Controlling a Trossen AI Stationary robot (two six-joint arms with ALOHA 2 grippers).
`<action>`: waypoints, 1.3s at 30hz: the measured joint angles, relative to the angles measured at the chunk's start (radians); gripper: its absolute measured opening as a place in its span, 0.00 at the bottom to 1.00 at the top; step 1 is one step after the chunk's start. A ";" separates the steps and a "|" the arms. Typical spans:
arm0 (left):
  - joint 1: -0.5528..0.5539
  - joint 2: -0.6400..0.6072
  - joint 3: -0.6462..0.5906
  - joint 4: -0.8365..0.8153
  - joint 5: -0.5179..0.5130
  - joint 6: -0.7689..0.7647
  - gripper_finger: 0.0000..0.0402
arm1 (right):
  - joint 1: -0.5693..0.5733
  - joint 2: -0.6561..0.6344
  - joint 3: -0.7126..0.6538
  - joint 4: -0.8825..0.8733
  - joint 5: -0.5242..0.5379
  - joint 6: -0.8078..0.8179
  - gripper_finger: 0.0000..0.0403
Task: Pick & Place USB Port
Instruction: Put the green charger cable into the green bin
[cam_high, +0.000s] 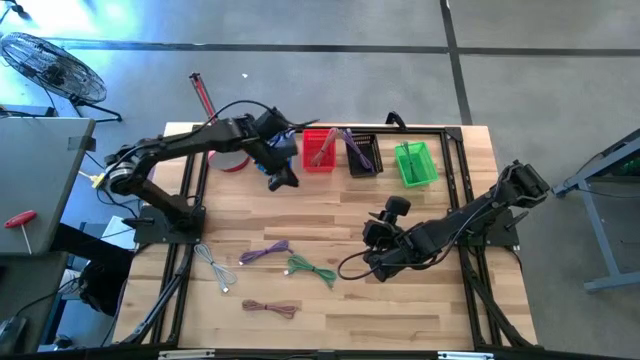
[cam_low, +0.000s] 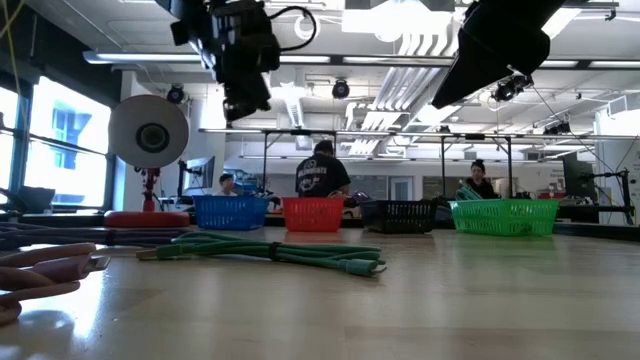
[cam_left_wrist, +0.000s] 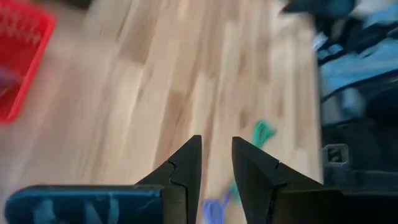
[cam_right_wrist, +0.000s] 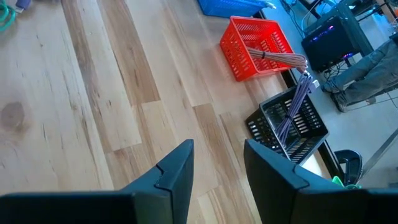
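Several bundled USB cables lie on the wooden table: a purple one (cam_high: 265, 252), a green one (cam_high: 311, 269) (cam_low: 270, 250), a grey-white one (cam_high: 215, 266) and a brown-red one (cam_high: 270, 308). My left gripper (cam_high: 281, 178) (cam_left_wrist: 217, 149) hangs open and empty above the table, near the blue basket (cam_low: 230, 212) and the red basket (cam_high: 318, 150). Its wrist view shows the green cable (cam_left_wrist: 262, 132) and the purple cable (cam_left_wrist: 214, 208) below it. My right gripper (cam_high: 380, 258) (cam_right_wrist: 218, 152) is open and empty over bare wood, to the right of the green cable.
A row of baskets stands along the far edge: blue, red (cam_right_wrist: 258, 46) with reddish cables in it, black (cam_high: 362, 155) (cam_right_wrist: 286, 127) with purple cables, and green (cam_high: 415, 163) (cam_low: 505, 215). A round red and white object stands at the far left. People stand in the room behind.
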 joint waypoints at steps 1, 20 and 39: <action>-0.011 -0.002 0.001 -0.030 -0.027 0.004 0.21 | 0.000 0.000 0.000 0.000 -0.002 0.000 0.33; -0.396 -0.008 0.000 -0.296 -0.651 -0.118 0.21 | 0.000 0.000 0.000 0.001 0.010 0.007 0.33; -0.722 -0.008 0.000 -0.292 -0.870 -0.285 0.43 | 0.000 0.000 0.000 0.004 0.002 0.023 0.33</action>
